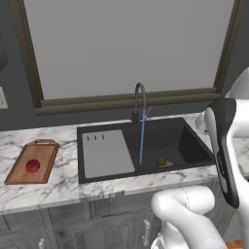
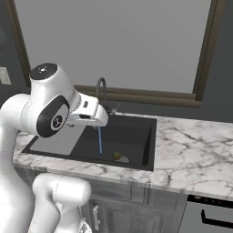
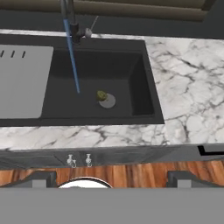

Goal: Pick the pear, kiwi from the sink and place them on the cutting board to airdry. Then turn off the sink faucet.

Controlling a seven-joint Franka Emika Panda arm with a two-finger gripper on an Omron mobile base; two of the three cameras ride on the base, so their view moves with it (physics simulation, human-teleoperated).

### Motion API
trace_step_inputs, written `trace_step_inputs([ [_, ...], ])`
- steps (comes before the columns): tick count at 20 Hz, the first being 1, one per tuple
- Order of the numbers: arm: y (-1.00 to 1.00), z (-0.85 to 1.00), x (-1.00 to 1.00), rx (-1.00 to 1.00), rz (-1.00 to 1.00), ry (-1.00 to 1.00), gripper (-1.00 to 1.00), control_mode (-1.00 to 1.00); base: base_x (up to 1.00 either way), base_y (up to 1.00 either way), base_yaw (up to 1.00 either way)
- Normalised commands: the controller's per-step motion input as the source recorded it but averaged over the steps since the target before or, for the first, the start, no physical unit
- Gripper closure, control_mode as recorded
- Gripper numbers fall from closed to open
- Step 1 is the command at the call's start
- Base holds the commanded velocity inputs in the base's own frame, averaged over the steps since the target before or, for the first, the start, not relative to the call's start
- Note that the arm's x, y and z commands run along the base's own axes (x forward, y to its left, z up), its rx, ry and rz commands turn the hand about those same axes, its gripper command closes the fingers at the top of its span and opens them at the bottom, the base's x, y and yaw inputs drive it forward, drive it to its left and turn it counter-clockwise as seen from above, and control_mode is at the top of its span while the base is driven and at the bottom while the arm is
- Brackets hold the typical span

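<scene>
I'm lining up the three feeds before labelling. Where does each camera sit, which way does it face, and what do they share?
Left base view: behind the arm's left, facing the black rectangular sink; white arm at right.
Right base view: behind its right, same sink; white arm at left.
Hand view: above the counter's front edge, looking down; dark fingertips of the gripper below.
Shared: olive-green kiwi and blue water stream.

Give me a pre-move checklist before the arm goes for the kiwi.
1. Pear on the cutting board: ok.
2. Kiwi in reach, lying in the sink by the drain: ok.
3. Gripper open and empty: ok.
4. Gripper over the kiwi: not ok, it is back over the counter edge.
5. Sink faucet off: not ok, water runs.
</scene>
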Motion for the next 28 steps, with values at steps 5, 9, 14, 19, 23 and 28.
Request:
trace_step_inputs([
  [5,-0.06,-0.19,0.25,0.06,0.00,0.05,-1.00,-1.00,0.00,0.00,0.00],
  [9,0.00,-0.05,0.26,0.06,0.00,0.11,-1.00,-1.00,0.00,0.00,0.00],
  [14,0.00,-0.10,0.21,0.10,0.00,0.11,-1.00,-1.00,0.00,0.00,0.00],
  [19,-0.04,-0.30,0.25,0.07,0.00,0.02,-1.00,-1.00,0.00,0.00,0.00],
  [23,0.00,-0.39,0.35,0.01,0.00,0.00,-1.00,-1.00,0.00,0.00,0.00],
  [28,0.00,-0.35,0.37,0.00,0.00,-0.01,-1.00,-1.00,0.00,0.00,0.00],
])
